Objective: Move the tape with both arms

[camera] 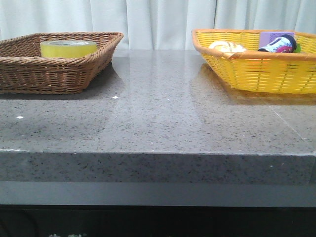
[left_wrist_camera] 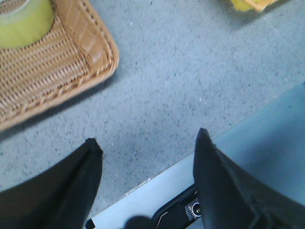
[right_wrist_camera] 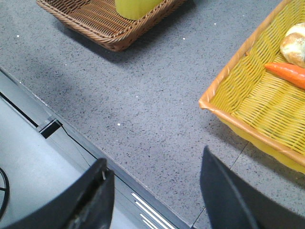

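Inside the brown basket [camera: 54, 69] sits the tape [camera: 68, 48], ready to be picked up, while the left gripper [left_wrist_camera: 147, 157] and right gripper [right_wrist_camera: 155, 181] hang partly open near the basket, holding nothing, so either could reach in for it

Tape [camera: 68, 48] in left basket [camera: 29, 74]; right basket [camera: 256, 74] well apart.

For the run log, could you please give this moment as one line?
tape: in brown basket | left pincer: open, empty | right pincer: open, empty | transfer: not begun
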### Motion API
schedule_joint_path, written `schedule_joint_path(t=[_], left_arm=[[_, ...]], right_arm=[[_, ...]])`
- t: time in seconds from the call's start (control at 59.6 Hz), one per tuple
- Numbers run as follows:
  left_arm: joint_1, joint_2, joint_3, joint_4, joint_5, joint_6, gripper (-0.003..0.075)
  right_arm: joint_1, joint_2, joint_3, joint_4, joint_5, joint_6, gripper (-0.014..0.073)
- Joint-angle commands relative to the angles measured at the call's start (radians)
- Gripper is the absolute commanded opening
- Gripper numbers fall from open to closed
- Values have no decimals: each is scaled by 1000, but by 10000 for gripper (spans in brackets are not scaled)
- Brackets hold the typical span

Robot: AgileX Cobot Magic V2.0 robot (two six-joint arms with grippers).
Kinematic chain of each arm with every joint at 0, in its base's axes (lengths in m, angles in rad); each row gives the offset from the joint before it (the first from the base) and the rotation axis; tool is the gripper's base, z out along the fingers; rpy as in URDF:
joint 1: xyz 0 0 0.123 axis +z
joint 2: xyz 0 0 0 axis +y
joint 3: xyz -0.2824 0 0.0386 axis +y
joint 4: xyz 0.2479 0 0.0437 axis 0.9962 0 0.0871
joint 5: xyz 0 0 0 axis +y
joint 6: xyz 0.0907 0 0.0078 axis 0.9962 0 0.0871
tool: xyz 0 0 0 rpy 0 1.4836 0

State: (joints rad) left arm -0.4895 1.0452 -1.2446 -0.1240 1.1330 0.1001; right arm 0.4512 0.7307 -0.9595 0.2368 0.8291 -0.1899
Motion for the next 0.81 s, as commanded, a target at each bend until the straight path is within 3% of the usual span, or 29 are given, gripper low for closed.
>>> schedule_joint_path(t=[0.0, 0.285, 0.403, 0.487, 0.57, 0.705, 0.789], left_arm=[[-8, -98, 84, -15, -148, -14, 420], [-8, -287, 331, -15, -392, -14, 420], [-8, -324, 376, -15, -439, -14, 420], [-8, -330, 383, -15, -443, -14, 409], [-8, -330, 383, -15, -446, -14, 334], [-8, -330, 383, -15, -456, -14, 141], [-8, -330, 383, -15, -456, -14, 43]], right_arm=[[-7, -5, -20, 14, -61, -2, 432], [-7, -5, -20, 14, -57, -2, 432], [-7, -5, -20, 14, -55, -2, 431], [-7, -5, -20, 14, -55, -2, 384], [-7, -5, -20, 14, -55, -2, 271], [-7, -5, -20, 14, -55, -2, 63], [-7, -5, -20, 14, -55, -2, -25]])
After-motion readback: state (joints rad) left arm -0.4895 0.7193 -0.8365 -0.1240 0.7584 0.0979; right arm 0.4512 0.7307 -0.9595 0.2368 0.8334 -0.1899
